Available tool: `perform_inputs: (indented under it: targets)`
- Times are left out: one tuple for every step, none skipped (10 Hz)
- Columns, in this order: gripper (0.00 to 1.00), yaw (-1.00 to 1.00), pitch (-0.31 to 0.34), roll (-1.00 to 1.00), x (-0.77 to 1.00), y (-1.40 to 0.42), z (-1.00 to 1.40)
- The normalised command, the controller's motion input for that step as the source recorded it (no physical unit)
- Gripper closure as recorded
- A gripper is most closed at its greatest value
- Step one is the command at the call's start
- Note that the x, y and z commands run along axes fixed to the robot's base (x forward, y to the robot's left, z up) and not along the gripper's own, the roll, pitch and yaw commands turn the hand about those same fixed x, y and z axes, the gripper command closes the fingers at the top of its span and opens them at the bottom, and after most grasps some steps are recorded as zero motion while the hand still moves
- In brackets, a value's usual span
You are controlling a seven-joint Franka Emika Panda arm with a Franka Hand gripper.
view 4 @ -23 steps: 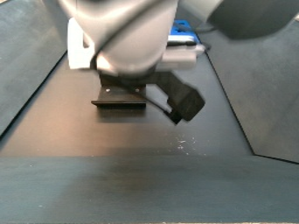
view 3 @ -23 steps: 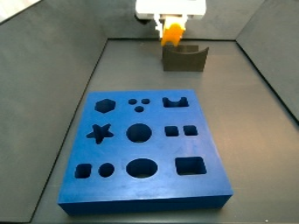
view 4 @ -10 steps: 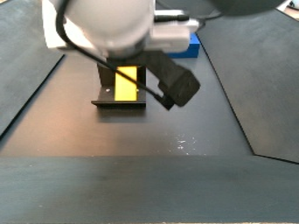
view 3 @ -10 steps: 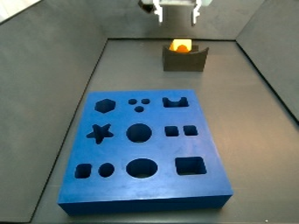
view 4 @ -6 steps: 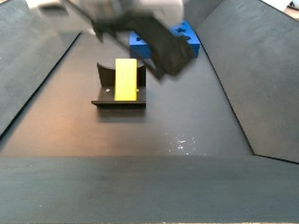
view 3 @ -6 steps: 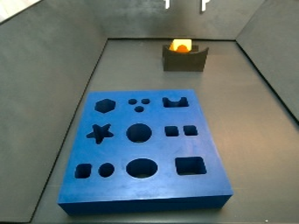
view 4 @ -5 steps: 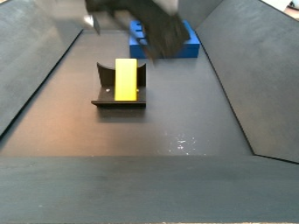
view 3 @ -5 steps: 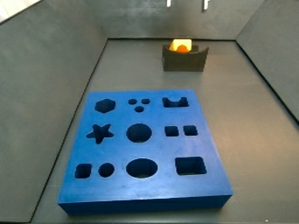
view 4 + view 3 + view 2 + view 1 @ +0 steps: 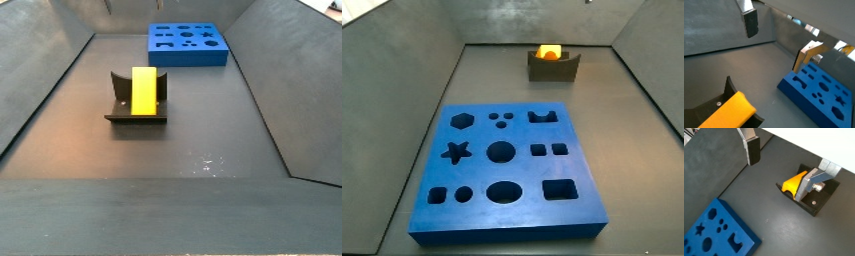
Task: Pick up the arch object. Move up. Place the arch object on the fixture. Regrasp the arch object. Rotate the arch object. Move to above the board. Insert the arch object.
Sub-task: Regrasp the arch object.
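High above the dark floor, seen clearly only in both wrist views, gripper (image 9: 779, 159) with silver fingers (image 9: 751, 147) spread wide apart, nothing between the pads. Well below, resting in the fixture (image 9: 819, 202): arch object (image 9: 793, 182), yellow-orange, leaning against the upright of the dark bracket, untouched by the fingers. Same pairing in both side views: arch object (image 9: 144, 92) standing on the fixture (image 9: 135, 114), only fingertips in sight at the top edge there. Farther off across bare floor, well apart from the fixture: blue board (image 9: 187, 46), lying flat, its star, hexagon, circle, square and arch holes all unfilled (image 9: 505, 171).
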Motion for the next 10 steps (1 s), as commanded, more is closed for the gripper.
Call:
perform_inputs:
  targets:
    - [0.0, 0.01, 0.026, 1.0, -0.04, -0.11, 0.04]
    - [0.0, 0.01, 0.02, 1.0, -0.04, 0.0, 0.02]
    - [0.0, 0.01, 0.015, 1.0, -0.04, -0.02, 0.01]
    - [0.0, 0.01, 0.01, 1.0, -0.05, -0.03, 0.01]
    - [0.0, 0.01, 0.003, 1.0, -0.04, -0.02, 0.01]
    - [0.0, 0.01, -0.005, 1.0, -0.04, -0.02, 0.0]
    - [0.0, 0.01, -0.011, 1.0, -0.03, -0.02, 0.01]
    - [0.0, 0.01, -0.017, 1.0, -0.03, -0.02, 0.01]
    - [0.0, 0.01, -0.018, 1.0, -0.03, -0.02, 0.0]
    - [0.0, 0.01, -0.017, 1.0, -0.03, -0.02, 0.0]
